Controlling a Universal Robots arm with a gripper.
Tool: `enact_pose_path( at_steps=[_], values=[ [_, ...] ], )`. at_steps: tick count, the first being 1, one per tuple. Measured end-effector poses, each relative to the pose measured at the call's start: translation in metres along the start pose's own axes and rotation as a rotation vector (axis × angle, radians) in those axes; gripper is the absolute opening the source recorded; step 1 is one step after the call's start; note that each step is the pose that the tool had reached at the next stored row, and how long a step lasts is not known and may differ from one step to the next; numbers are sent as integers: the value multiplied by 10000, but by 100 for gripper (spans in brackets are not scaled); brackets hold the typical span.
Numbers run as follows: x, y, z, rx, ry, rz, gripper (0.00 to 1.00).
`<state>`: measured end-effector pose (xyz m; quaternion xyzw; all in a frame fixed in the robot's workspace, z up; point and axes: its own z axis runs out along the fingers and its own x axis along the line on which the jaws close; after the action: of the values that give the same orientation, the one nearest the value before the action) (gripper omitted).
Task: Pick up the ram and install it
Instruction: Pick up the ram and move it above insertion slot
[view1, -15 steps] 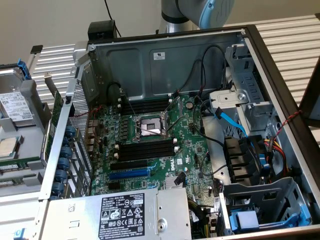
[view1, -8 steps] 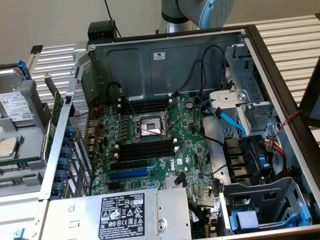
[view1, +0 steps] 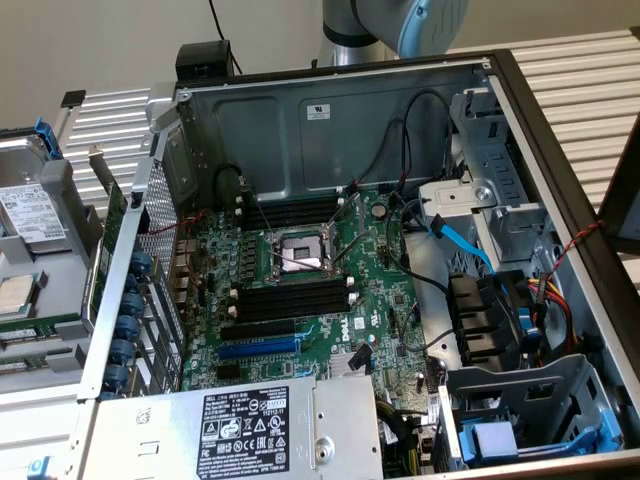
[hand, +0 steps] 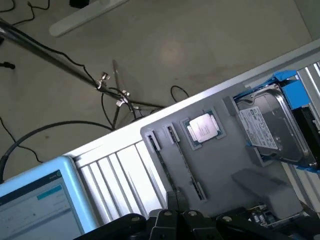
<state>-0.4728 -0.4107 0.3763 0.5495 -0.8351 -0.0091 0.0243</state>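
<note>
The ram (view1: 110, 228) is a narrow green stick standing on edge in a grey parts tray (view1: 60, 195), just outside the open computer case on the exterior view's left. In the wrist view it shows edge-on as a thin dark line (hand: 162, 167) on the tray (hand: 225, 160). The black memory slots (view1: 295, 300) lie on the motherboard beside the processor socket (view1: 300, 252). My gripper (hand: 175, 212) hangs above the tray near the ram's end, shut, with nothing seen between its fingers. The arm's grey and blue joint (view1: 400, 25) rises behind the case.
The tray also carries a hard drive (hand: 272, 130) in a blue bracket and a processor chip (hand: 203, 127). Inside the case are a blue expansion slot (view1: 258, 348), loose cables (view1: 460, 240), drive cages (view1: 530, 410) and a power supply (view1: 240, 430). A screen (hand: 35, 200) stands beside the tray.
</note>
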Motion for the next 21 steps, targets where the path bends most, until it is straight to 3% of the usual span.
enact_pose_path(
  at_steps=[3, 7, 8, 12, 16, 21],
  values=[
    [0, 0, 2, 20, 12, -407, 11],
    [0, 0, 3, 26, 14, -426, 11],
    [0, 1, 3, 67, 2, -547, 11],
    [0, 0, 3, 403, -102, -1116, 11],
    [2, 6, 4, 450, -111, -1324, 11],
    [2, 6, 26, 501, -104, -2232, 11]
  ],
)
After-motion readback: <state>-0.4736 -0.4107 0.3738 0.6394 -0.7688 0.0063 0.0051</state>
